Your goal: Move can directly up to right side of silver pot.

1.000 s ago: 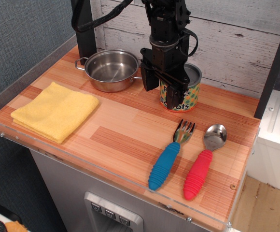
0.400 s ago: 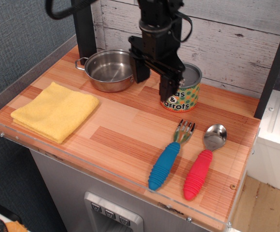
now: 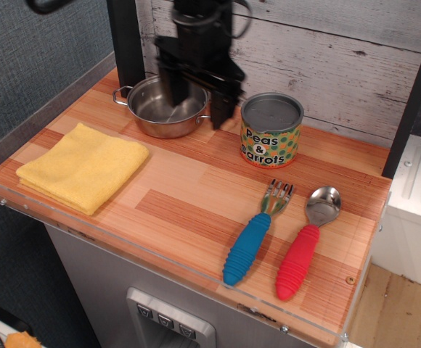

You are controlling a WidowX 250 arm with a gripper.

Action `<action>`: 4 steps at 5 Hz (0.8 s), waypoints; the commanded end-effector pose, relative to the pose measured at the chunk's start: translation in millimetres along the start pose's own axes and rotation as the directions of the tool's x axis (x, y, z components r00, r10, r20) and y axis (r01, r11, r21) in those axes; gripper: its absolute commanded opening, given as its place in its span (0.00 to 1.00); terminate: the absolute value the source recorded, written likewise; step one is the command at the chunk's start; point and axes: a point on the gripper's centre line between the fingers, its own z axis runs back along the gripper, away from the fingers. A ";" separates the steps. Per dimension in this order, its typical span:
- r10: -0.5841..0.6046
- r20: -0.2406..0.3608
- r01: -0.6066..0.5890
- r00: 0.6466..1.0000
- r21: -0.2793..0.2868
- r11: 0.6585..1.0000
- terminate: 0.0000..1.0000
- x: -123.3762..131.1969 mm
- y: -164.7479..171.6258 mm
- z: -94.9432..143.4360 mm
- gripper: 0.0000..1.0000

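can (image 3: 271, 130) upright, free | right of open tool (image 3: 198, 103) | tool over silver pot (image 3: 161, 109)

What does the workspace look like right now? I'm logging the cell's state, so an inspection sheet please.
Surface: wooden tabletop with a clear raised rim.
Job's things: can upright, right of the silver pot, a small gap between them; pot looks empty.
Clutter: folded yellow cloth at left; blue-handled fork and red-handled spoon side by side at front right.
Claw: claw open, holding nothing, above the pot's right edge, clear of the can.
Cables: black cable at top left.
Surroundings: whitewashed plank wall behind.
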 end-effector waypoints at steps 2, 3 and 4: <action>0.300 0.062 -0.303 0.952 0.055 0.951 0.00 -49.2 83.4 32.0 1.00; 0.371 0.062 -0.375 0.927 0.060 0.925 0.00 -62.2 102.9 35.6 1.00; 0.371 0.062 -0.375 0.927 0.060 0.925 0.00 -62.2 102.9 35.6 1.00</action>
